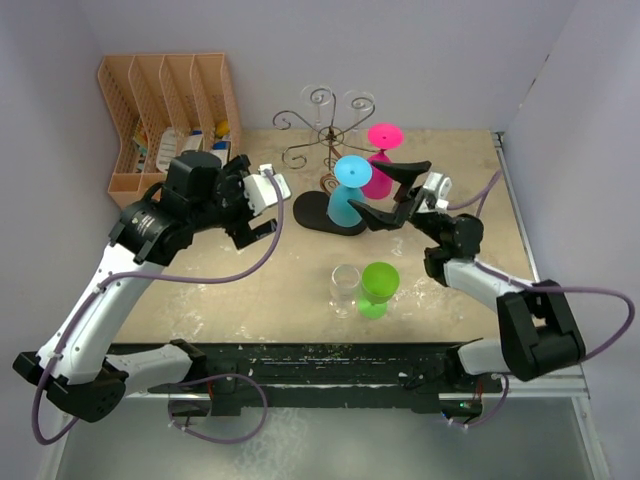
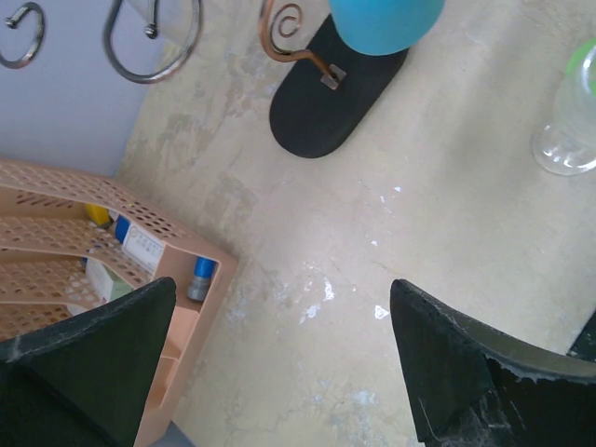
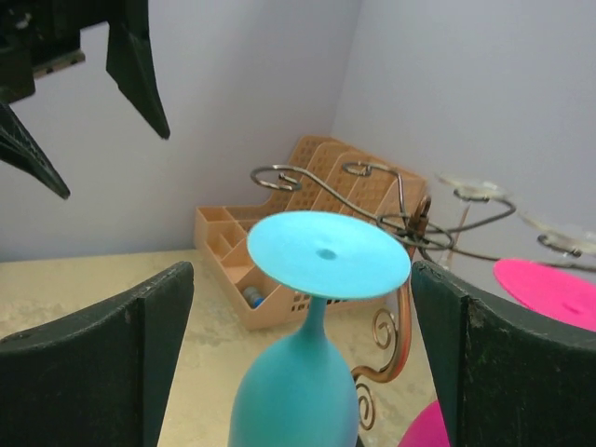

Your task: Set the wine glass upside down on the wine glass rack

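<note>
The left white-and-black jointed arm (image 1: 90,300) climbs from its base at the near left, leans toward the far side and bends right at its black wrist. Its black two-finger left pincer (image 1: 258,195) is raised and points right, angled downward, with the jaws spread wide. The right white-and-black jointed arm (image 1: 480,275) stretches from the near right toward the far left, lying lower than the other. Its black two-finger right pincer (image 1: 370,188) points left and tilts slightly, jaws also spread wide. The two pincers face each other, apart.
</note>
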